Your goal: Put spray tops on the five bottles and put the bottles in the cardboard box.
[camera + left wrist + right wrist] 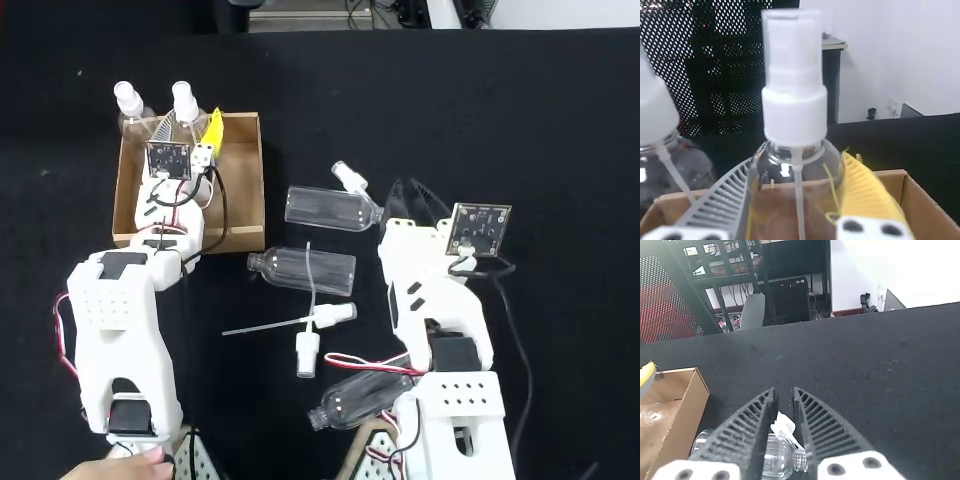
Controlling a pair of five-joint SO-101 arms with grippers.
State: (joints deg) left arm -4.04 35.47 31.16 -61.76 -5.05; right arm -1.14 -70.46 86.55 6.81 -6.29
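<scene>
- Left pincer (188, 132) is opening around the capped bottle (790, 200), with one finger on each side of the body. The bottle stands upright at the far edge of the box (243, 190).
- Another capped bottle (128, 108) stands just left of it, so that's two in the box.
- Three bottles are lying on the surface (520, 120): the far bottle (325, 207), the middle bottle (300, 271) and the near bottle (360, 398).
- Right pincer (784, 392) has its fingers narrowly parted and grips nothing I can see.
- Key relation: the far bottle lies just left of the right pincer. Its long axis runs left-right, with the neck pointing right at the pincer tips. The right arm is clearly the nearer one.
- A spray top (350, 177) sits just on the far side of that neck. I can't tell if it's seated.
- Two loose spray tops, one (335, 315) and the other (307, 350), lie between the middle and near bottles, tubes trailing left and far.
- My read: the left arm should finish letting go first, then the right takes the far bottle by the neck end.
</scene>
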